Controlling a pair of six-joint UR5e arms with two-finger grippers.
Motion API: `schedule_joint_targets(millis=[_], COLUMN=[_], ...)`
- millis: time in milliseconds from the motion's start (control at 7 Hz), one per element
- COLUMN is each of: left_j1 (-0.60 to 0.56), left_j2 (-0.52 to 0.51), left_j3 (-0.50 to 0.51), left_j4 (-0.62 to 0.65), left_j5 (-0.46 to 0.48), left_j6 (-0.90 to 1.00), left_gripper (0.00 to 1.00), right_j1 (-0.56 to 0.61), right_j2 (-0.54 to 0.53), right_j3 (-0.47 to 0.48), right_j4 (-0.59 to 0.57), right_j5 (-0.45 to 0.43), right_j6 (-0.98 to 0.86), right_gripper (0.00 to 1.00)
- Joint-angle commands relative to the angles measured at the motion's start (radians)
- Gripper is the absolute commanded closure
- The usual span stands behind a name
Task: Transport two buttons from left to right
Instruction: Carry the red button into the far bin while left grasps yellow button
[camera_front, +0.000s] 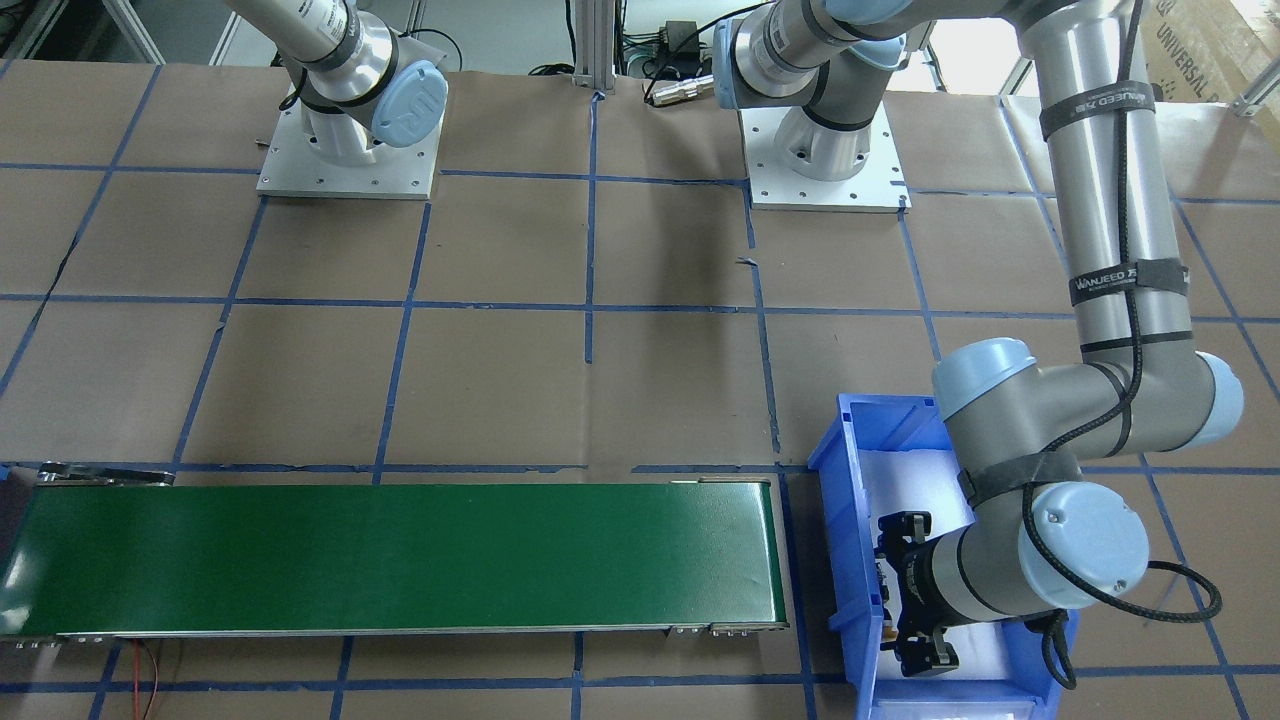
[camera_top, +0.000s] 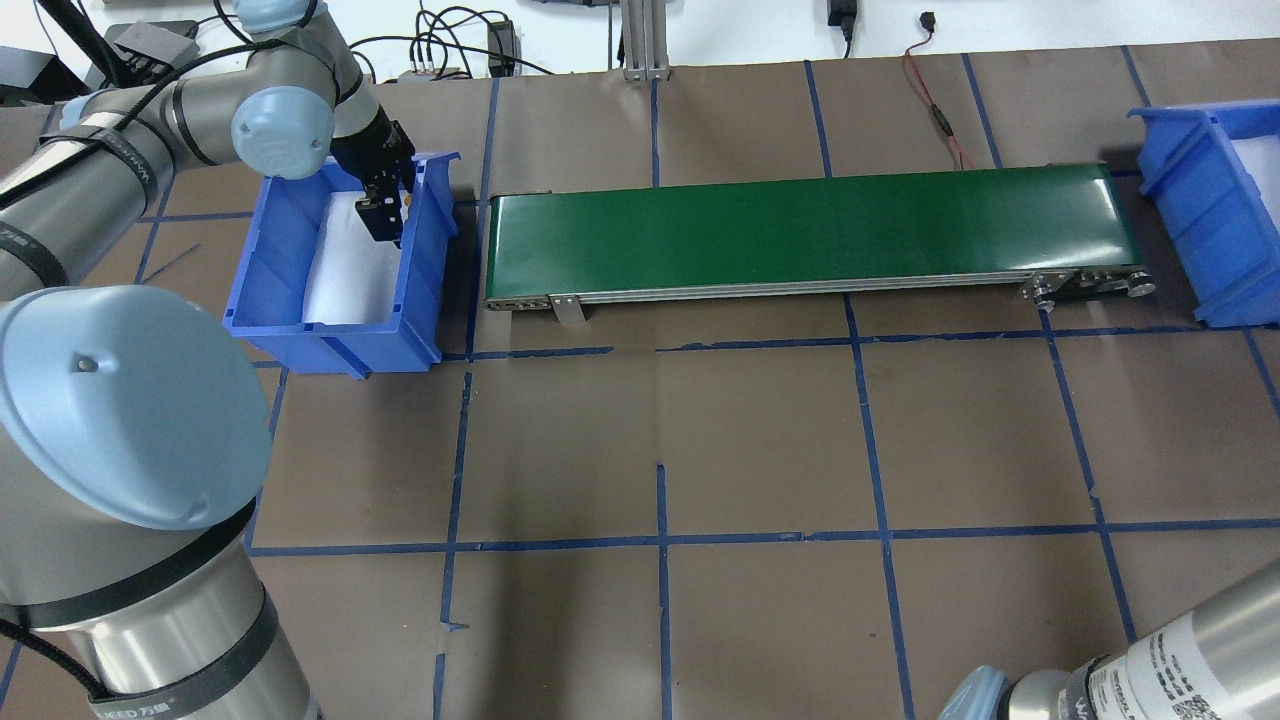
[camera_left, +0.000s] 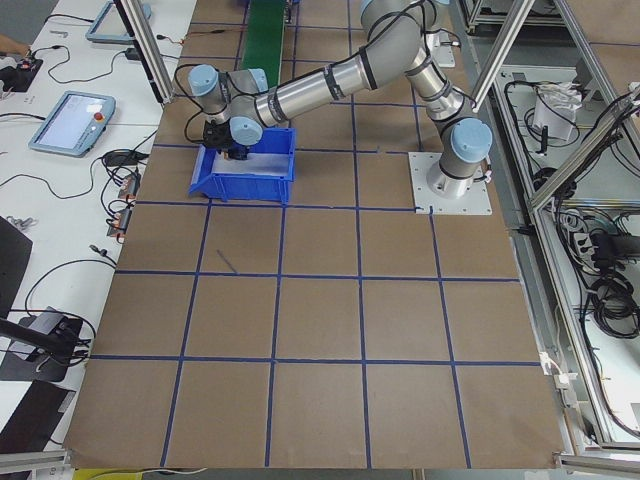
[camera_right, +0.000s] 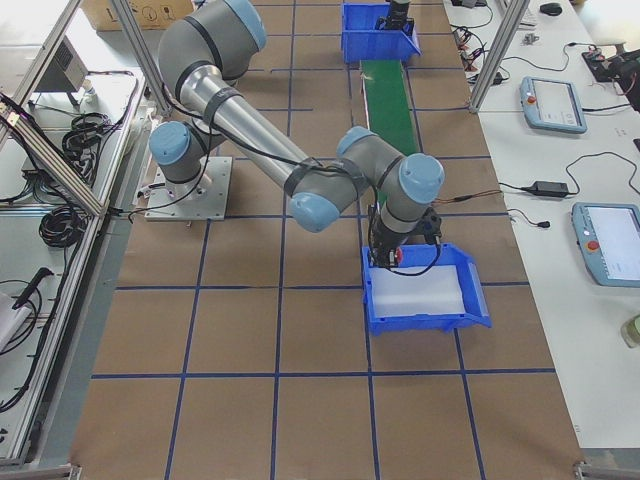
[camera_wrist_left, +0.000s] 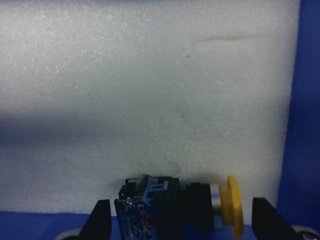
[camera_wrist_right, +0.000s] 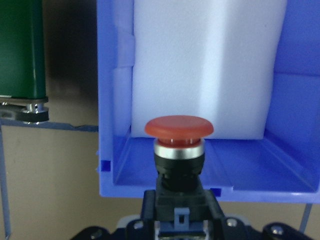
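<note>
Left tool (camera_top: 383, 215) is spread wide in the left bin (camera_top: 420, 260) — the yellow button (camera_wrist_left: 177, 206) lies on foam between its fingers. Right tool (camera_right: 399, 251) grasps the red button (camera_wrist_right: 179, 150) — at the right bin's (camera_wrist_right: 295, 165) edge.

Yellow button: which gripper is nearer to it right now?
Left. The left gripper is down in the left bin, fingers either side of the yellow button. The right gripper is at the conveyor's far end, at the other bin's edge, holding the red button.
</note>
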Motion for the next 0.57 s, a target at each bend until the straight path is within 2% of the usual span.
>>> schedule_joint_targets(millis=[0,429], left_j1=[-0.002,-0.002], left_j2=[0.003,-0.004], left_j3=[-0.014,-0.017], left_j4=[0.013,0.030], left_j5=[-0.001,-0.001], left_j6=[-0.009,-0.006], left_gripper=[0.00,0.00], right_j1=[0.001,0.011], right_j2=[0.107,0.137], right_j3=[-0.128,-0.139], right_j4=[-0.008,-0.009], right_j5=[0.006,0.006], right_j6=[-0.004,-0.004], right_gripper=[0.93,0.93])
